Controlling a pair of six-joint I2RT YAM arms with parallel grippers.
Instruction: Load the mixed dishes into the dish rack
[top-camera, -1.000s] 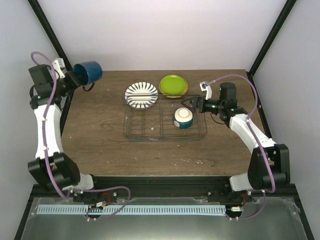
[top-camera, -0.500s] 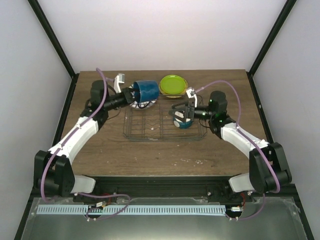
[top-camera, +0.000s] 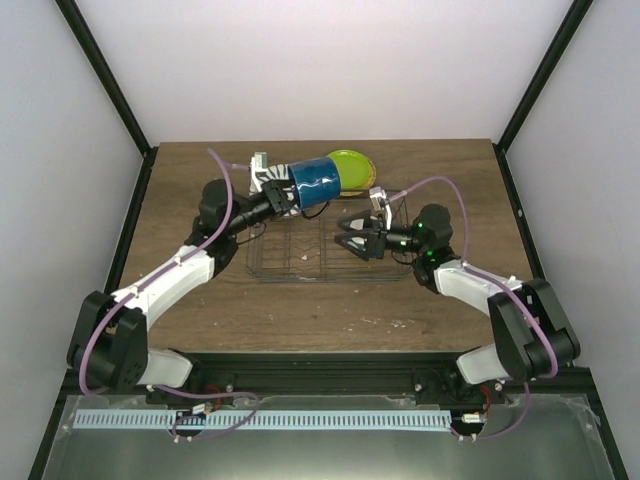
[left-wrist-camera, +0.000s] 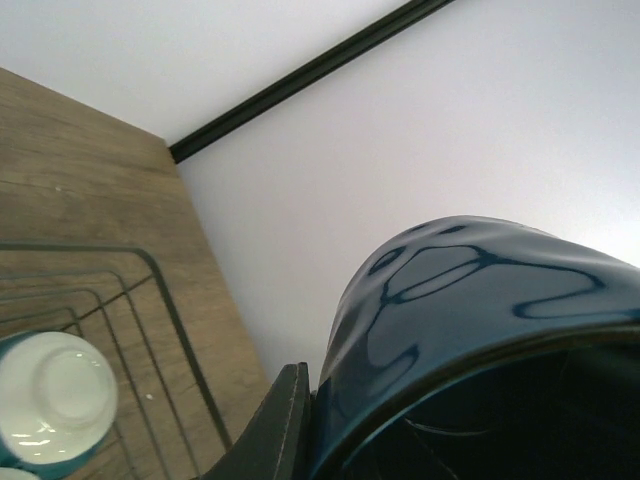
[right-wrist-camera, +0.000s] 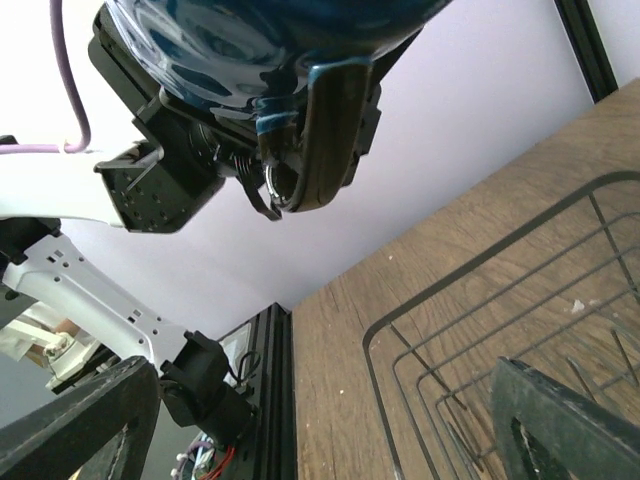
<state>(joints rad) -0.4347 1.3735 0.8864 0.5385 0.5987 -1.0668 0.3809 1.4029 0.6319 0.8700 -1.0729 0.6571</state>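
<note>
My left gripper (top-camera: 283, 197) is shut on the dark blue mug (top-camera: 316, 179) and holds it on its side in the air over the far edge of the wire dish rack (top-camera: 300, 264). The mug fills the lower right of the left wrist view (left-wrist-camera: 480, 340), with one finger (left-wrist-camera: 280, 430) pressed against its wall. The lime-green plate (top-camera: 352, 163) lies behind the mug, partly covered. The striped plate is hidden under the left gripper. The cream bowl with a blue base (left-wrist-camera: 50, 400) sits in the rack. My right gripper (top-camera: 344, 239) is open and empty, high over the rack's right half. It looks up at the mug (right-wrist-camera: 270, 40).
The brown table (top-camera: 200, 300) carries the rack at its middle. Black frame posts stand at the back corners (top-camera: 110, 90). In the right wrist view the rack's corner wires (right-wrist-camera: 480, 330) lie between my open fingers, and the table's black front edge rail (right-wrist-camera: 270, 400) shows beyond.
</note>
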